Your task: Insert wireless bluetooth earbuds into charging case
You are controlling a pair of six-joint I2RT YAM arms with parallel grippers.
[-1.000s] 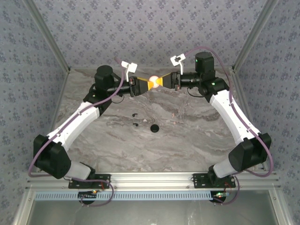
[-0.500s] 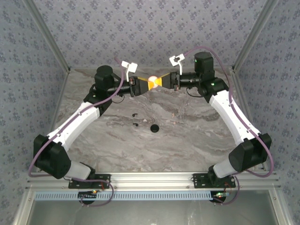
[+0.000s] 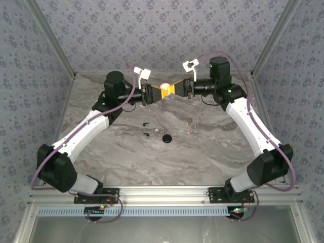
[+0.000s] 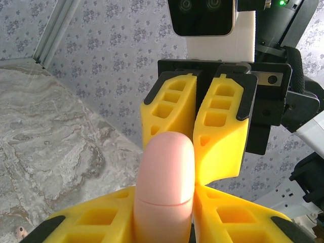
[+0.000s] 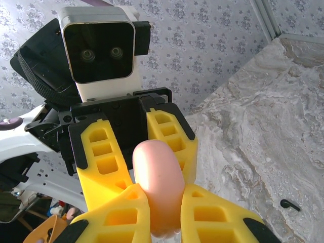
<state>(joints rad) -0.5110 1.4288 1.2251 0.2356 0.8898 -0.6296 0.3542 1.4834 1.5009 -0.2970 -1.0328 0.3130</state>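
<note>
Left gripper (image 3: 157, 93) and right gripper (image 3: 175, 89) are both clamping the pink case (image 3: 165, 86) (raised above the table (image 3: 212, 147)); two earbuds (image 3: 146, 124) are lying below the case.

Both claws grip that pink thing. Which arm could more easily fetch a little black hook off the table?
Probably the left: the two tiny black hook-shaped earbuds lie left of centre on the marble table, nearer the left claw, while the right claw could hold the pink oval case alone.
</note>
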